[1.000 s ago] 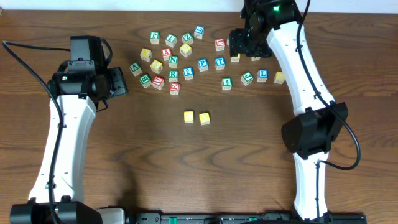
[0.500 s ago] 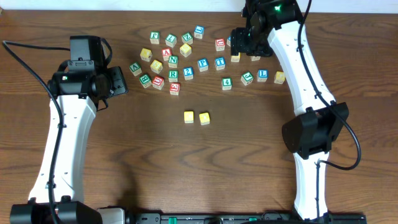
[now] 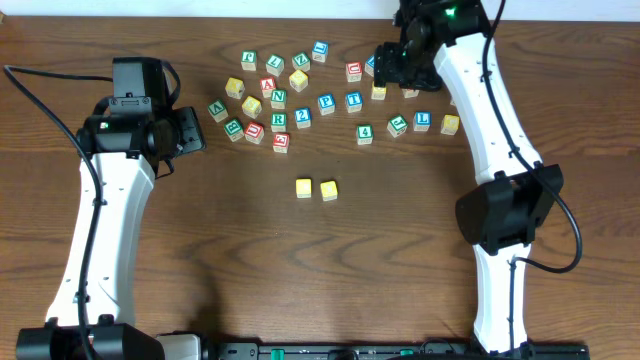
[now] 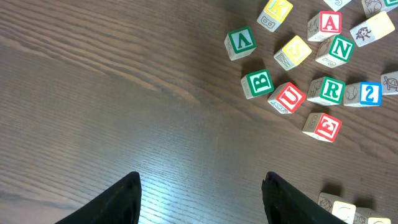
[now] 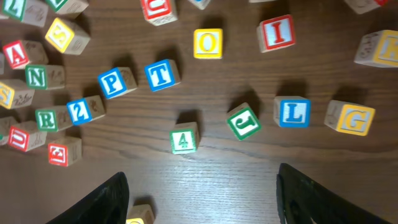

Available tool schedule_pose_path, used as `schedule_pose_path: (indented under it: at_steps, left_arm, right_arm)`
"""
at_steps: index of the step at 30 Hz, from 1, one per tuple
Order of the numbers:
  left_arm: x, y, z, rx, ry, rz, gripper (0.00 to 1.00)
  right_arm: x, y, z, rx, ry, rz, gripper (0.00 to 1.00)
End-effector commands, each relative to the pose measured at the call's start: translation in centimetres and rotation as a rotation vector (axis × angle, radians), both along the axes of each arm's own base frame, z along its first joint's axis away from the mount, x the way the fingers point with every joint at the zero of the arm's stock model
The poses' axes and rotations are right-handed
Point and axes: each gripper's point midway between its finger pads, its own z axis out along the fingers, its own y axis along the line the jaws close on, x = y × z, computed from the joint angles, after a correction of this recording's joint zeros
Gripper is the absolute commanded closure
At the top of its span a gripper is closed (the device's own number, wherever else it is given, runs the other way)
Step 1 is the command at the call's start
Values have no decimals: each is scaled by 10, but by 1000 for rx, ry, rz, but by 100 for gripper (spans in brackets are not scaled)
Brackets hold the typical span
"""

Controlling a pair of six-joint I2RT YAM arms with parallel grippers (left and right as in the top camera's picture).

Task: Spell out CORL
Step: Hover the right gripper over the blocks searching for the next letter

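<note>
Right fingers (image 5: 109, 199) apart, empty, short of blue "L" cube (image 5: 292, 112), green "R" cube (image 5: 46, 118)

A dark wooden worktop (image 3: 400, 250) carries loose letter cubes scattered toward its far edge. A blue P cube (image 5: 116, 82) sits just beside a blue T cube (image 5: 161, 74). A green 4 cube (image 5: 184, 139) and a tilted green J cube (image 5: 243, 121) lie nearer the middle. A green B cube (image 4: 257, 83) sits just beside a red U cube (image 4: 287, 98).

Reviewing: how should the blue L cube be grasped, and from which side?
Come straight down on the blue L cube, likely pinching the two side faces nearest the top and bottom of the right wrist view: bare table lies there, while the green J cube and yellow G cube flank its other sides.
</note>
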Motion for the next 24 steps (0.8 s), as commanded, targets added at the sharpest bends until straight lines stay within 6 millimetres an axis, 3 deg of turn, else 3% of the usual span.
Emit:
schedule_pose_path:
  at_steps: [1, 10, 24]
  left_arm:
    - [4, 3, 3, 18, -4, -6, 38]
    - [4, 3, 3, 17, -5, -2, 39]
    - [5, 3, 3, 17, -9, -3, 38]
  right_arm:
    - [8, -15, 5, 0, -17, -52, 28]
    - [12, -31, 4, 0, -16, -84, 28]
    - [11, -30, 3, -2, -14, -78, 26]
